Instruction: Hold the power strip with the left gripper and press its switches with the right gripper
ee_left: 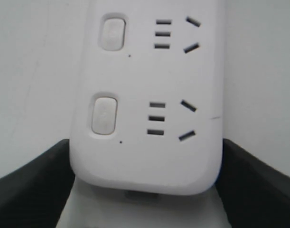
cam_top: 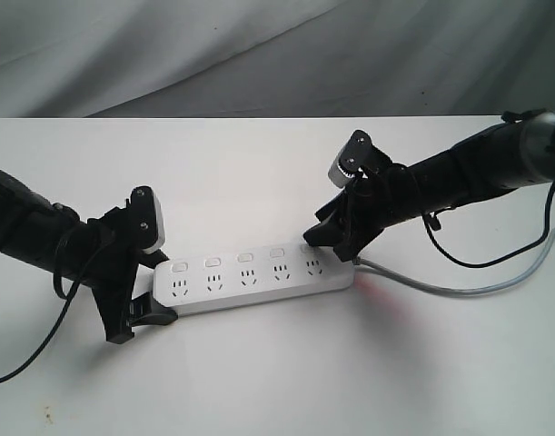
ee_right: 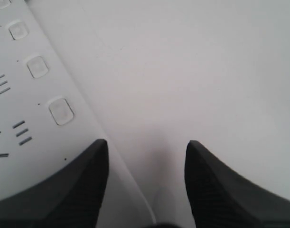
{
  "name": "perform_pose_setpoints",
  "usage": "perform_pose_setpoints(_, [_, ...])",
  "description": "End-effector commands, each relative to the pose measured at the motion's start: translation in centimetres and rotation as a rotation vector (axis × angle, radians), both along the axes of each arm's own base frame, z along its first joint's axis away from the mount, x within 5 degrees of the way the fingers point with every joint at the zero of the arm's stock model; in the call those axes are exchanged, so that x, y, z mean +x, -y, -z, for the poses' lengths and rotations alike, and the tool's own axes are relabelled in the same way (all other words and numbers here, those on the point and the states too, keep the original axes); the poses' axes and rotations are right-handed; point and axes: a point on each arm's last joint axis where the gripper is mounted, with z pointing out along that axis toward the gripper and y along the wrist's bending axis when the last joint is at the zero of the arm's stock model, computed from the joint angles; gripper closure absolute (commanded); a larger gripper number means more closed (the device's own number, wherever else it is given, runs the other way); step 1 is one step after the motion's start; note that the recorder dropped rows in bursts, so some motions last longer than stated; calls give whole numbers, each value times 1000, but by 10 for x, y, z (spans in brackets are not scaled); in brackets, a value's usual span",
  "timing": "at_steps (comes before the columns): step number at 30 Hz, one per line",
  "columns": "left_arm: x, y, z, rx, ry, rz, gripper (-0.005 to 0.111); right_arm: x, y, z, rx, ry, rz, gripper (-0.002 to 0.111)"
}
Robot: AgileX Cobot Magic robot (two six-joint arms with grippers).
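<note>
Left pincer (cam_top: 157, 292) clamps one end of the power strip (cam_top: 259, 283). Right pincer (cam_top: 330, 243), about half open, has the switches (cam_top: 245, 259) running lengthwise just ahead.

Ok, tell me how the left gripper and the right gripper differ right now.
1. The left gripper is closed on the rounded end of the power strip. The right gripper stands open, with only table between its jaws.
2. The left gripper sits at the cordless end. The right gripper is at the cord end, one tip over the strip.
Both are black two-fingered claws, low at the strip.
</note>
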Motion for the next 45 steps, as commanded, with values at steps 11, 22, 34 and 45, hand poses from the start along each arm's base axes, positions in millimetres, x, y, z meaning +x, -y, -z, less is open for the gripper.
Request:
perform_pose_setpoints(11, [1, -3, 3, 31, 14, 5, 61, -4, 5, 26, -98, -16, -30, 62])
perform_pose_setpoints(22, [1, -3, 3, 31, 14, 5, 61, -6, -1, 29, -87, -33, -46, 62])
perform_pose_setpoints(34, [1, -3, 3, 31, 14, 5, 61, -8, -14, -41, -8, 110, -49, 62])
perform_pose_setpoints(45, [1, -3, 3, 31, 14, 5, 61, -36, -8, -119, 27, 159, -41, 62])
